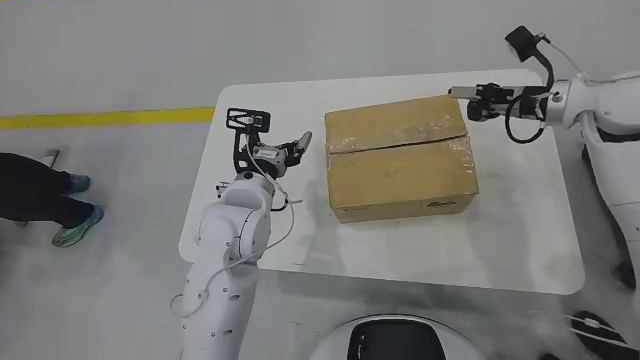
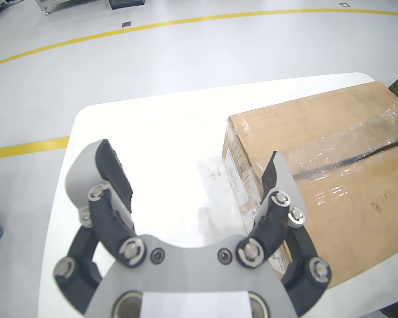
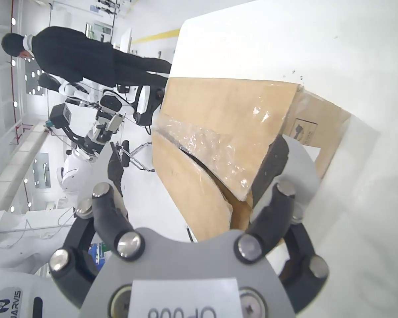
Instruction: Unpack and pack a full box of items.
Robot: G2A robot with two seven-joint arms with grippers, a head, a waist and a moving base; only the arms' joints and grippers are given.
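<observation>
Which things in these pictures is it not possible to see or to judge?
Contents of the cardboard box: hidden in every view by its flaps.
Label on the box's side, left wrist view: print too small, partly behind a finger of the left gripper.
Right gripper, right wrist view: whether it touches the flap corner is unclear.

The box (image 1: 400, 158) is matt brown cardboard. Clear, glossy, wrinkled tape (image 2: 345, 153) covers its top seam, and a white paper label (image 2: 238, 180) sticks to its end face. The tabletop (image 1: 520, 250) is white, smooth and faintly shiny. The left gripper (image 2: 189, 173) has jaws of matt grey metal plate, with black ribbed rubbery pads (image 2: 114, 170) and bright steel screws (image 2: 131, 249). The right gripper (image 3: 192, 163) looks alike. The floor (image 1: 300, 20), at the upper frame, is pale and smooth with a soft sheen.
</observation>
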